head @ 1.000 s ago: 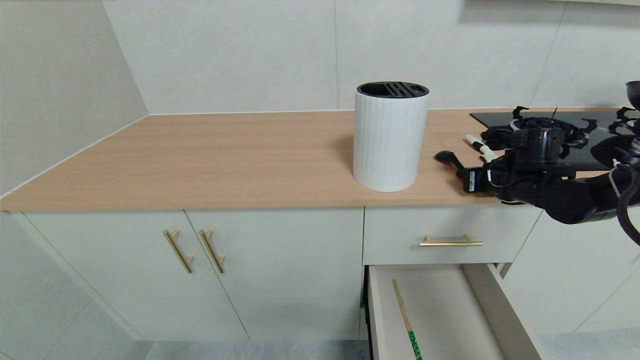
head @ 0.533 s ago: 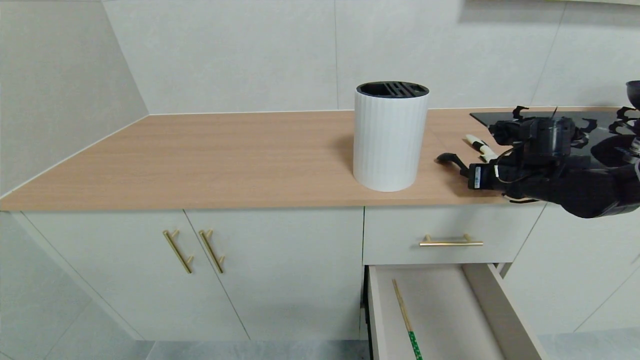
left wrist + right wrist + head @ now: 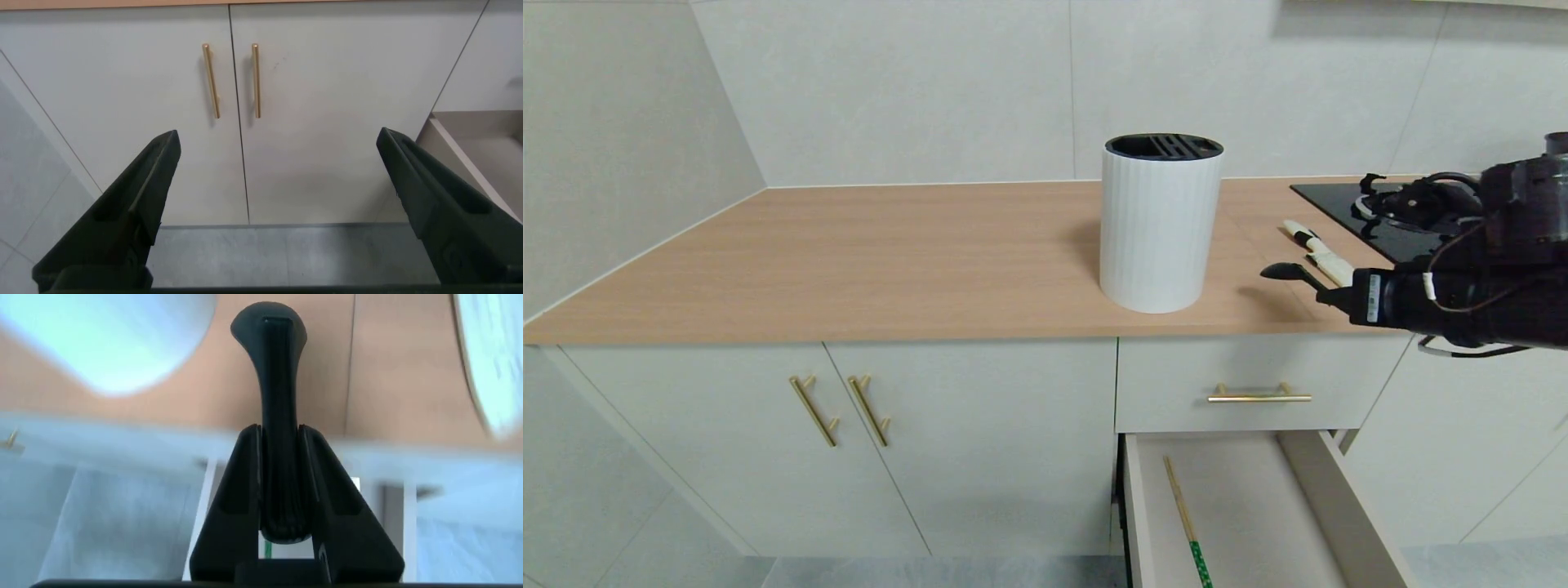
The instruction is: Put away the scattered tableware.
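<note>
My right gripper (image 3: 1327, 296) is shut on a black-handled utensil (image 3: 1282, 271), held above the counter's front edge, right of the white ribbed holder (image 3: 1160, 224). In the right wrist view the black handle (image 3: 270, 392) sticks out from between the shut fingers (image 3: 245, 478), with the counter edge and the drawer below. A white-handled utensil (image 3: 1319, 253) lies on the wooden counter (image 3: 890, 253) beside the stove. My left gripper (image 3: 278, 143) is open, low in front of the cabinet doors, holding nothing.
The lower drawer (image 3: 1307, 506) is pulled open under the right end of the counter, with a chopstick (image 3: 1184, 523) lying inside. A black stove (image 3: 1388, 220) with burner grates sits at the back right. Gold door handles (image 3: 233, 82) face the left gripper.
The right arm has lifted the black-handled utensil off the counter and drawn it right and toward the front edge. The white-handled utensil now lies less covered.
</note>
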Robot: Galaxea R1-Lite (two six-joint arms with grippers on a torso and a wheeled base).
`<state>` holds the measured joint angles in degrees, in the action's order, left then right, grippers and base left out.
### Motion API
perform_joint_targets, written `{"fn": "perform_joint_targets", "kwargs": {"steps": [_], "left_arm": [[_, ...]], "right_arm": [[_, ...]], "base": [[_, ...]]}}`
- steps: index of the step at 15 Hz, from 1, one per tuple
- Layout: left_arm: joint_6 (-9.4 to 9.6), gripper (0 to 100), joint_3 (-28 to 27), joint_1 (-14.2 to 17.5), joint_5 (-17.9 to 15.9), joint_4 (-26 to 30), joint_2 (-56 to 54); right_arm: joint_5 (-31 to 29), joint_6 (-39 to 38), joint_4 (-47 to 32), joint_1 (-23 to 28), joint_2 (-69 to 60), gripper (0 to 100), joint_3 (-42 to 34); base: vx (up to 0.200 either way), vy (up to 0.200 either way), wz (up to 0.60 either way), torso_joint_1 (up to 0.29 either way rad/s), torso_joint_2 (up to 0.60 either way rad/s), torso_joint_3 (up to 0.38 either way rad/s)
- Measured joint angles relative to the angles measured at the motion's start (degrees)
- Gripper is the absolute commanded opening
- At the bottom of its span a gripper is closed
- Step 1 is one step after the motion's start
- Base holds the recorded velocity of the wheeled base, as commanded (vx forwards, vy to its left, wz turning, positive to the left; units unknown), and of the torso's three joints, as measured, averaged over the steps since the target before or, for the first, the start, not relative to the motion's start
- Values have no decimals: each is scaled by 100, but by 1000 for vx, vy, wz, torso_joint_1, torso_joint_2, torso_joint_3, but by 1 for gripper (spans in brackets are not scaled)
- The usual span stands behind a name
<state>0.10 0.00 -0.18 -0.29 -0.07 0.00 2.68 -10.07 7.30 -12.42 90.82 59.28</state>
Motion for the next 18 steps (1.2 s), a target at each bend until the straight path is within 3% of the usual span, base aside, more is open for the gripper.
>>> {"fn": "perform_joint_targets", "kwargs": {"steps": [5,15,18], "left_arm": [[0,100,0,0,2,0,0],[0,100,0,0,2,0,0],[0,100,-2,0,2,2,0]], "right_arm": [[11,178,-9,-63,-948,0,-1246],[35,373,224,-67,-1290,0,-1766],[51,369,229,-72,-1298,0,-1786]], "base": [[0,0,0,0,0,0],[0,0,0,0,0,0],[0,0,0,-123,308,186]]}}
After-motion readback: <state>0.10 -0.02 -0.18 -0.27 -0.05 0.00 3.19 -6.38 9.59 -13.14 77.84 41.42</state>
